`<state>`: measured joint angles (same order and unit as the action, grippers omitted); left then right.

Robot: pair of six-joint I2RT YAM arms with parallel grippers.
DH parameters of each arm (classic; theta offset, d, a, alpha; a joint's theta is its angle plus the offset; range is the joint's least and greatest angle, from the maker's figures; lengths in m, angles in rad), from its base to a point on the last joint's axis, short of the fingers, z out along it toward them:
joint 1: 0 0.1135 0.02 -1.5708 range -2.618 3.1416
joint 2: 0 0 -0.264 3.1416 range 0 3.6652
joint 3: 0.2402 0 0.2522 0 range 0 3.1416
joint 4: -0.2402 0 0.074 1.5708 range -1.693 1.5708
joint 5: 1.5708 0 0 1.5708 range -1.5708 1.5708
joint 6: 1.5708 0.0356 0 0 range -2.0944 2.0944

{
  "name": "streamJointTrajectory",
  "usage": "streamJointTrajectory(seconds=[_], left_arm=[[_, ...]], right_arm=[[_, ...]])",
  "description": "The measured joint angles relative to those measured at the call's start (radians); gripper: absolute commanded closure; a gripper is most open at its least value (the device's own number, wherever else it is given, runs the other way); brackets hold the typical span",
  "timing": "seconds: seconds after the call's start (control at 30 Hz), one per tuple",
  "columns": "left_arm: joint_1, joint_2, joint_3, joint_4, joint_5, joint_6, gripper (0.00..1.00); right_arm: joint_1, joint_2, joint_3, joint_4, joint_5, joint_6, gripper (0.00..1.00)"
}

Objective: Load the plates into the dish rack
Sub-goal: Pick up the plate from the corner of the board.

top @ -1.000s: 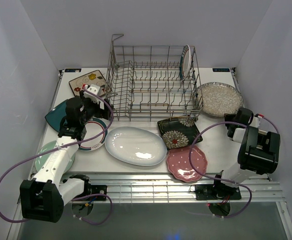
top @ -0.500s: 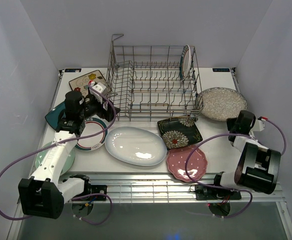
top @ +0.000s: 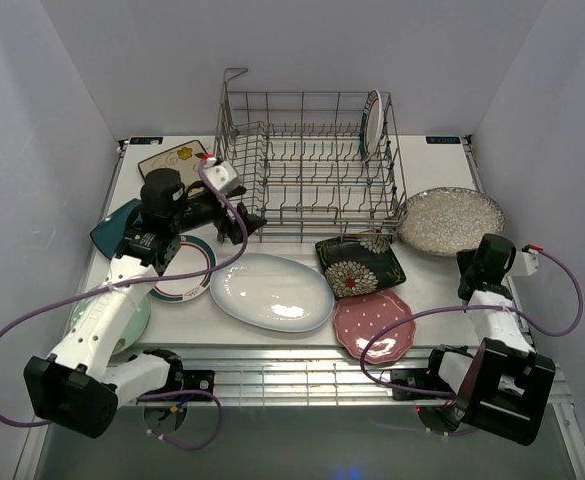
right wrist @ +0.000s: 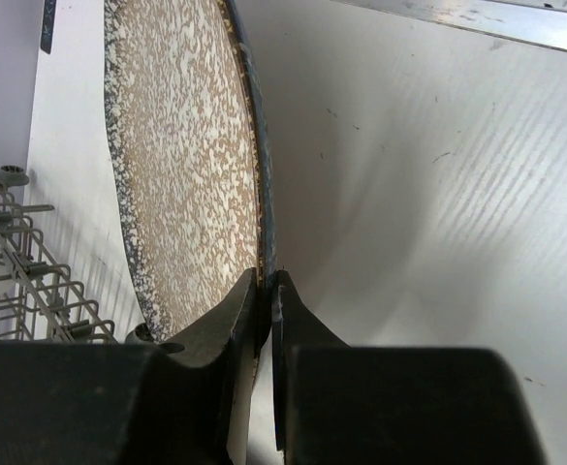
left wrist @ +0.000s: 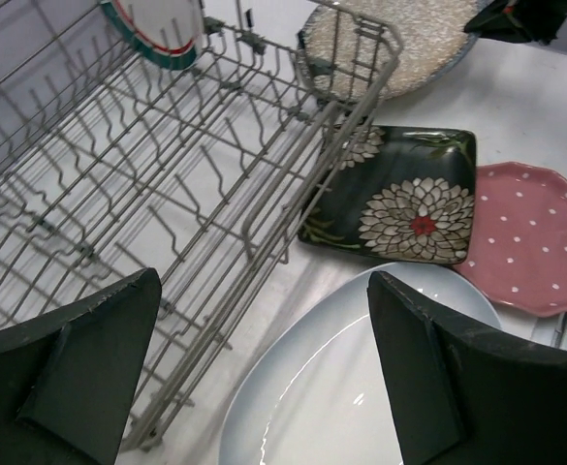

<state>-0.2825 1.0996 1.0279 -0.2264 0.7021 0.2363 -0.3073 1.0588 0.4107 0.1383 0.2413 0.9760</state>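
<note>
Inside the dish rack one teal-rimmed round plate stands on edge between the tines at the far right corner; it is the only plate I can see loaded. From the left wrist camera its rim shows at the top of the wire basket.

Just beside the rack's right end, the speckled grey round plate is held by my right end effector, whose fingers are pressed together on the plate's dark rim at its near edge. I cannot tell whether the plate is clear of the worktop.

At the rack's near left corner my left end effector hangs with its fingers spread wide, holding nothing, above the rack's front rail and the large white oval plate.

In front of the rack lie the oval plate, the black floral square plate and, nearer me, the pink dotted scalloped plate.

Left of the rack lie the cream floral square plate, a teal square plate, another teal-rimmed round plate and a pale green plate, partly hidden by the left arm.
</note>
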Motion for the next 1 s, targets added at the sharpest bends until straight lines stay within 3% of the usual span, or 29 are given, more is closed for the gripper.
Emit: streamJointTrajectory(seconds=[0.33,0.6,1.0], left_arm=[[-0.305,0.132,0.131,-0.038,-0.148,0.084,0.02],[-0.462,0.323,0.297,-0.062,-0.19,0.152,0.02],[-0.617,0.576,0.502,-0.068,-0.205,0.254,0.02]], right_arm=[[0.0,-0.084,0.047,-0.195,0.014,-0.032,0.92],[0.0,-0.085,0.163,-0.376,0.02,-0.046,0.92],[-0.001,-0.195,0.188,-0.542,0.041,-0.045,0.92]])
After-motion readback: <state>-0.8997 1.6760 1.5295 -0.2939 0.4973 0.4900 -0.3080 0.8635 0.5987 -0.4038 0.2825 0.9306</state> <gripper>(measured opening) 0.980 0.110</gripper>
